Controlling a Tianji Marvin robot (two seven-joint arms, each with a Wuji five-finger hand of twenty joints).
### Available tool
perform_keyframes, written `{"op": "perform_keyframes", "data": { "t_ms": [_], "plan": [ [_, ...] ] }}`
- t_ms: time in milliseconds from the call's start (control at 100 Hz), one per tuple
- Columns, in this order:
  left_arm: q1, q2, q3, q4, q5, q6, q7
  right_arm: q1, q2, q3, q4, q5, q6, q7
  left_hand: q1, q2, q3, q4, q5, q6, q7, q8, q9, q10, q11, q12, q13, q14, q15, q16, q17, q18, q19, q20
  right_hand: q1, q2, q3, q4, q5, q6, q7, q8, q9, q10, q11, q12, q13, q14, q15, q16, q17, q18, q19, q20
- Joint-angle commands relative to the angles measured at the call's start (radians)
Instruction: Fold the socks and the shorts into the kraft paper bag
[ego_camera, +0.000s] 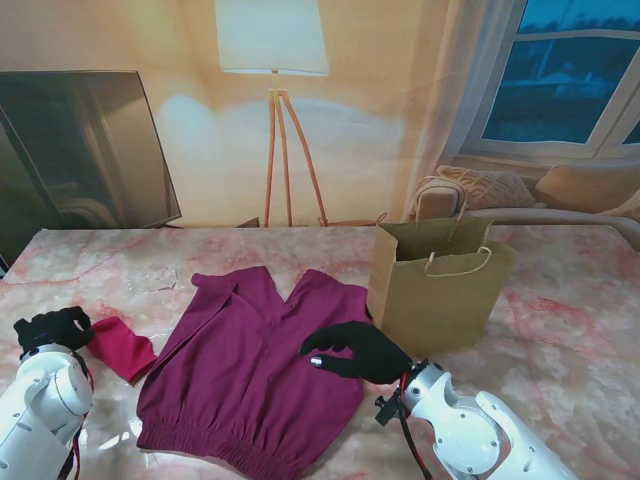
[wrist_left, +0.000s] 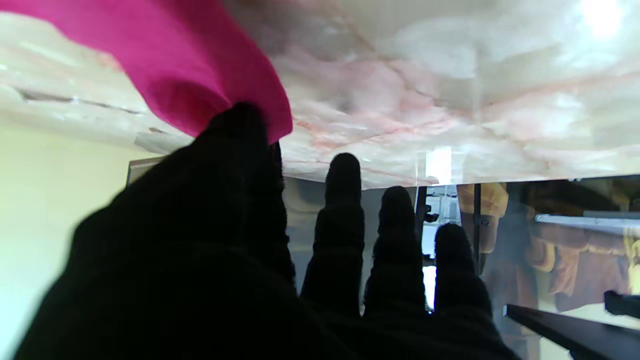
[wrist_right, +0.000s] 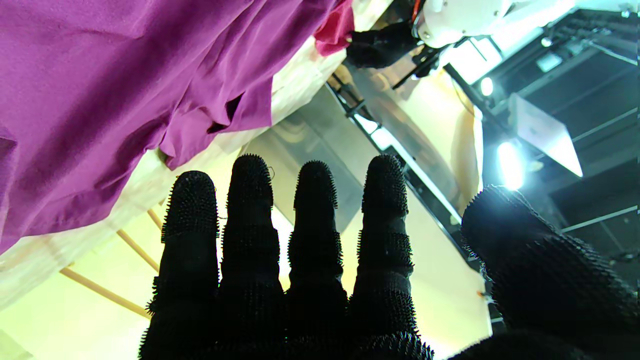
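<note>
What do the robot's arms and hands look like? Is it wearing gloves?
Yes. Both the left hand and right hand wear black gloves; the right one looks bristly. The arms are smooth, rounded white shells, with red and black cables at the wrists.

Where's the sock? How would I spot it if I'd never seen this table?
Find the big purple shorts spread in the middle of the marble table. Look just to their left, by the table's edge, where the left robot hand touches a small cloth. That is the sock: much smaller than the shorts and pinkish red, not purple.
</note>
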Motion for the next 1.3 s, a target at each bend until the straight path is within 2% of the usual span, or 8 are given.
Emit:
{"op": "perform_keyframes", "data": {
  "t_ms": [0, 100, 210, 600, 830, 1030, 1210, 1290],
  "plan": [
    [0.014, -0.008, -0.012, -0.032, -0.008, 0.000, -0.001, -0.009, -0.003, -0.002, -0.004, -0.003, 0.000, 0.003, 0.037, 0.020, -0.016, -0.047, 0.017, -0.039, 0.036, 0.004, 0.076, -0.032, 0.037, 0.008, 0.057, -0.016, 0.030, 0.010, 0.001, 0.014, 0.018, -0.015, -0.004, 0.029, -0.015, 0.038, 0.008, -0.015, 0.015, 0.007, 0.003, -0.001, 0.010, 0.012, 0.014, 0.008, 0.022, 0.021, 0.004, 0.009, 0.030, 0.039],
    [0.035, -0.007, -0.032, -0.066, 0.014, -0.013, 0.011, -0.012, -0.002, 0.000, -0.006, -0.001, 0.001, 0.008, 0.043, 0.018, -0.012, -0.041, 0.022, -0.050, 0.037, 0.018, 0.171, -0.045, 0.061, 0.013, 0.124, -0.018, 0.058, 0.017, -0.002, 0.026, 0.073, -0.007, -0.003, 0.030, -0.017, 0.038, 0.006, -0.016, 0.014, 0.007, 0.005, -0.002, 0.011, 0.012, 0.012, 0.009, 0.021, 0.021, 0.002, 0.008, 0.030, 0.039],
    [0.054, -0.004, -0.054, -0.102, 0.041, -0.024, 0.010, -0.018, -0.001, 0.003, -0.010, -0.002, -0.003, 0.010, 0.040, 0.016, 0.011, -0.038, 0.018, -0.066, 0.043, 0.041, 0.221, -0.051, 0.081, 0.026, 0.171, -0.018, 0.082, 0.028, -0.002, 0.032, 0.114, -0.014, -0.003, 0.030, -0.018, 0.038, 0.006, -0.014, 0.014, 0.007, 0.005, -0.001, 0.011, 0.012, 0.013, 0.007, 0.022, 0.021, 0.003, 0.007, 0.031, 0.040],
    [0.093, 0.002, -0.118, -0.182, 0.106, -0.057, 0.014, -0.027, -0.001, 0.013, -0.017, -0.007, -0.003, 0.005, 0.047, 0.024, 0.022, -0.039, 0.004, -0.086, 0.043, 0.086, 0.236, -0.054, 0.100, 0.063, 0.178, -0.012, 0.095, 0.043, -0.006, 0.039, 0.145, -0.027, -0.003, 0.030, -0.018, 0.038, 0.005, -0.014, 0.014, 0.007, 0.005, -0.001, 0.011, 0.012, 0.014, 0.007, 0.024, 0.022, 0.006, 0.007, 0.032, 0.040],
    [0.149, 0.013, -0.146, -0.249, 0.170, -0.139, -0.006, -0.031, -0.002, 0.011, -0.017, -0.003, -0.001, 0.005, 0.026, 0.011, 0.023, -0.036, 0.021, -0.089, 0.033, 0.078, 0.224, -0.052, 0.126, 0.113, 0.176, -0.008, 0.103, 0.056, -0.010, 0.044, 0.148, -0.040, -0.002, 0.031, -0.019, 0.038, 0.004, -0.015, 0.013, 0.006, 0.004, 0.000, 0.011, 0.012, 0.015, 0.010, 0.026, 0.024, 0.007, 0.005, 0.034, 0.041],
    [0.219, 0.011, -0.140, -0.288, 0.201, -0.212, 0.062, -0.038, -0.001, 0.013, -0.023, -0.004, -0.004, 0.004, 0.005, -0.013, 0.039, -0.037, 0.039, -0.092, 0.040, 0.047, 0.165, -0.045, 0.145, 0.152, 0.145, -0.008, 0.097, 0.073, -0.013, 0.050, 0.101, -0.068, -0.002, 0.032, -0.019, 0.038, 0.004, -0.015, 0.013, 0.006, 0.005, -0.001, 0.012, 0.012, 0.017, 0.009, 0.028, 0.025, 0.009, 0.004, 0.036, 0.041],
    [0.270, -0.001, -0.124, -0.309, 0.194, -0.257, 0.161, -0.038, 0.000, 0.012, -0.021, -0.004, -0.008, 0.006, 0.001, -0.015, 0.046, -0.035, 0.036, -0.091, 0.050, 0.041, 0.145, -0.042, 0.139, 0.156, 0.133, -0.008, 0.090, 0.079, -0.014, 0.049, 0.080, -0.073, -0.002, 0.033, -0.020, 0.038, 0.004, -0.015, 0.013, 0.006, 0.007, 0.000, 0.012, 0.012, 0.020, 0.010, 0.030, 0.027, 0.010, 0.003, 0.037, 0.041],
    [0.295, 0.003, -0.122, -0.325, 0.223, -0.273, 0.166, -0.037, 0.000, 0.010, -0.019, -0.002, -0.010, 0.007, -0.004, -0.015, 0.046, -0.035, 0.035, -0.094, 0.053, 0.039, 0.132, -0.046, 0.135, 0.157, 0.125, -0.014, 0.086, 0.080, -0.016, 0.048, 0.071, -0.075, -0.001, 0.033, -0.021, 0.038, 0.004, -0.013, 0.014, 0.006, 0.007, 0.001, 0.012, 0.012, 0.019, 0.010, 0.030, 0.027, 0.010, 0.004, 0.038, 0.040]
  ]
}}
